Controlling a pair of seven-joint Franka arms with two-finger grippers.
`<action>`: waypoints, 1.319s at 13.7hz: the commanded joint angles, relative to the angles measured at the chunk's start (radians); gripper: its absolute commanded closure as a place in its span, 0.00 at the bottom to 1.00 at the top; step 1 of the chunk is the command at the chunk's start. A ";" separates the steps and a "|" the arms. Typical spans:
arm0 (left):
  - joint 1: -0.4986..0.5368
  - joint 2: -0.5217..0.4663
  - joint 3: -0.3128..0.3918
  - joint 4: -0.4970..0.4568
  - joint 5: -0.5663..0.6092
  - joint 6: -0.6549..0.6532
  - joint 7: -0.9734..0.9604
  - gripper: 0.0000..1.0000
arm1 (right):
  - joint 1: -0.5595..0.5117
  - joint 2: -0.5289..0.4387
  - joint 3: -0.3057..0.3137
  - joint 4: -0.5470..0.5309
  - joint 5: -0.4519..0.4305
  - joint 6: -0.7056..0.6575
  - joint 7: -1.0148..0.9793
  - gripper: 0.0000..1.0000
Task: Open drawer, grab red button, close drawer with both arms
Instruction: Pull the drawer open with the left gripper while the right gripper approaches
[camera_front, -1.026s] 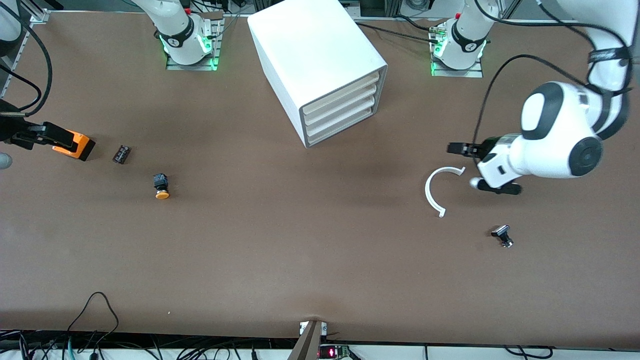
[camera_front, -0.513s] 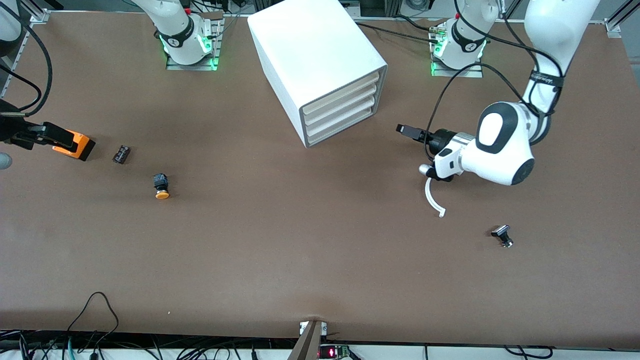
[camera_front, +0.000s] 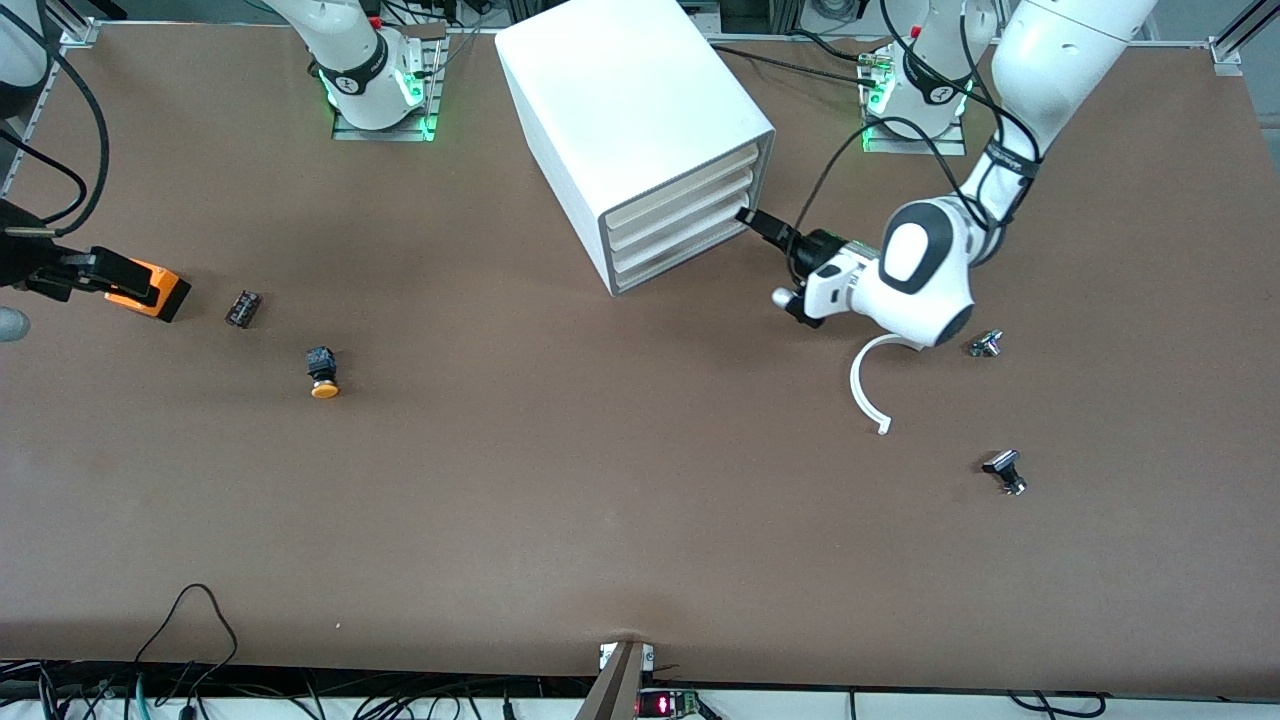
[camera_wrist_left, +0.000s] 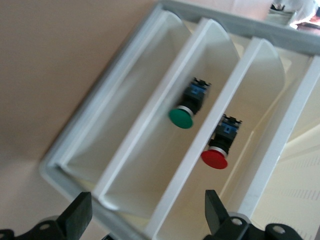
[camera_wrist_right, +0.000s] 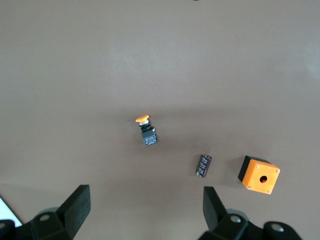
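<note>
Where the left wrist camera looks into the cabinet (camera_wrist_left: 55, 170), shows the button (camera_wrist_left: 220, 145): round red cap, black-and-blue blocky body, lying on its side in a drawer (camera_wrist_left: 252, 125) with the cap toward the cabinet's front. Shows a green-capped button (camera_wrist_left: 187, 105) in the next drawer of the cabinet.

Since a second ago, has brought the left gripper (camera_front: 752, 217) from over the white curved strip (camera_front: 862, 385), well apart from the cabinet, right up to the cabinet's drawer fronts. Has also uncovered a small silvery part (camera_front: 985, 343) near that strip.

Holds the left jaws spread wide, with the button deeper in the cabinet than the fingertips, roughly in line with one finger (camera_wrist_left: 212, 207) and not between the two.

Leaves the right gripper (camera_front: 95, 270) waiting, jaws apart, over the orange box (camera_front: 150, 290), well apart from the cabinet toward the right arm's end.
</note>
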 joint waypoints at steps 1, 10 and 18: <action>0.007 -0.027 -0.031 -0.027 -0.039 0.014 0.037 0.04 | 0.010 0.002 0.004 -0.008 0.003 0.024 0.015 0.00; -0.002 -0.040 -0.161 -0.153 -0.150 0.187 0.129 0.41 | 0.010 0.039 0.004 -0.016 0.002 0.078 0.012 0.00; 0.021 -0.047 -0.099 -0.132 -0.128 0.187 0.137 1.00 | 0.033 0.042 0.004 -0.014 0.003 0.080 0.008 0.00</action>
